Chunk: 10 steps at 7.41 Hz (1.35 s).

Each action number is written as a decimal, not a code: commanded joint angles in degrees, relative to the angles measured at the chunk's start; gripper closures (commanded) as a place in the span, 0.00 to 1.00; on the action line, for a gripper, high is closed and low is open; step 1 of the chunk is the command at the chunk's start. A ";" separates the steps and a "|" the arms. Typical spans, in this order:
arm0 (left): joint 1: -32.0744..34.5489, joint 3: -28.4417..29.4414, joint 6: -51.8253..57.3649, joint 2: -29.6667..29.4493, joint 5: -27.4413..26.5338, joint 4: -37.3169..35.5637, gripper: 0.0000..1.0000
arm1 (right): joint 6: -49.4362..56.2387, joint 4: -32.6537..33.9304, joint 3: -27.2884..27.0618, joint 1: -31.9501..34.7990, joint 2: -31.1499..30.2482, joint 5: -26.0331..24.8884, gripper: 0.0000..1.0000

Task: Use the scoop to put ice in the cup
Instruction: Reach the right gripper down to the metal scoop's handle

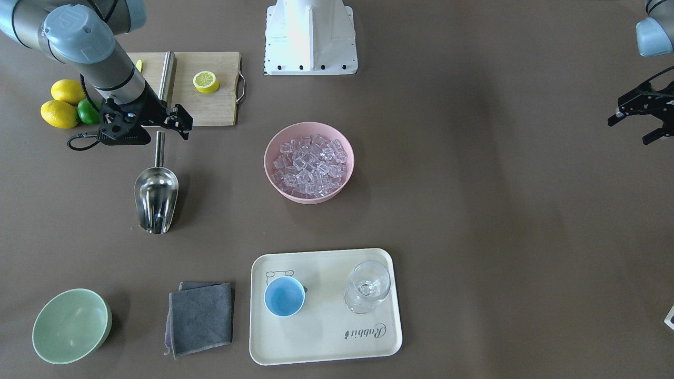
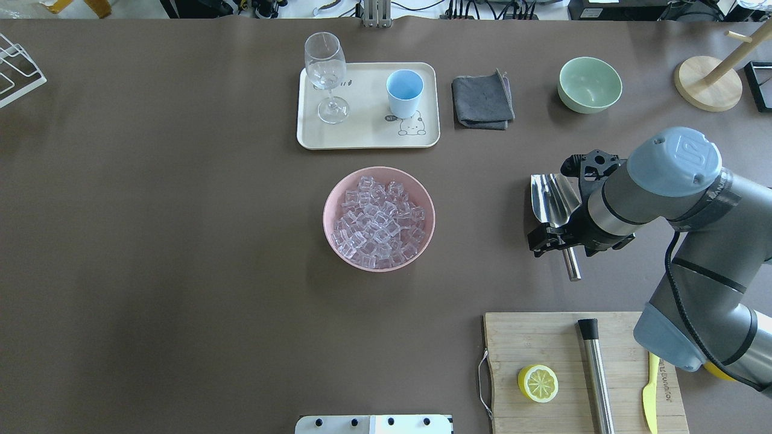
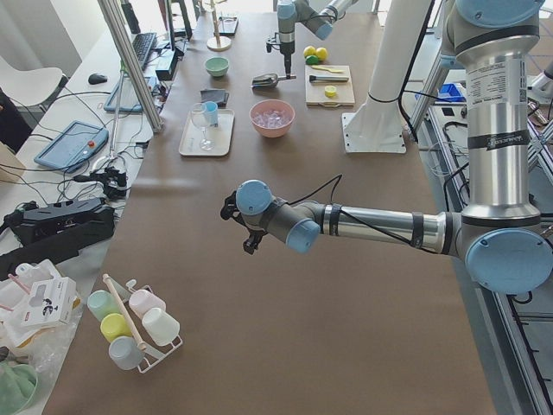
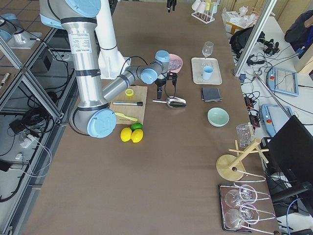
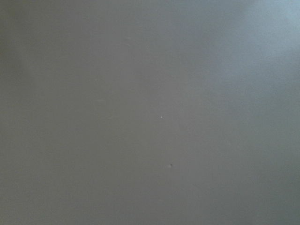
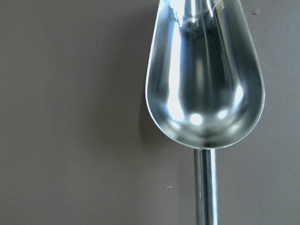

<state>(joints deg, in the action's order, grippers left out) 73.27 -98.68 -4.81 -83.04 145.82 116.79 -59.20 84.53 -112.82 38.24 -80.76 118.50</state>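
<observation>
Right gripper (image 4: 166,92): held apart above the scoop (image 1: 156,196) handle.
Risk: the round handle could be nudged and rolled aside before being clamped.

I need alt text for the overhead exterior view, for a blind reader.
The right gripper, open, hangs over the handle of the empty steel scoop on the table. A pink bowl of ice sits mid-table; beyond it, a blue cup and a wine glass stand on a cream tray.

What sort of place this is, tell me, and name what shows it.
Probably a robotics lab staged as a drinks counter: the left arm and right arm at a long table, a teach pendant and cables along its edge, and bar props: bowl of ice, scoop, halved lemon.
</observation>
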 commanded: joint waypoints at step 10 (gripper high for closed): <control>-28.17 11.20 0.76 -15.56 -23.92 42.95 0.02 | 2.15 -3.50 4.62 -0.71 -1.77 2.96 0.20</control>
<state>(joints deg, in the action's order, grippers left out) 48.31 -91.99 -4.05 -96.64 125.07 150.51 -58.37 81.68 -108.99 37.55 -82.38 119.61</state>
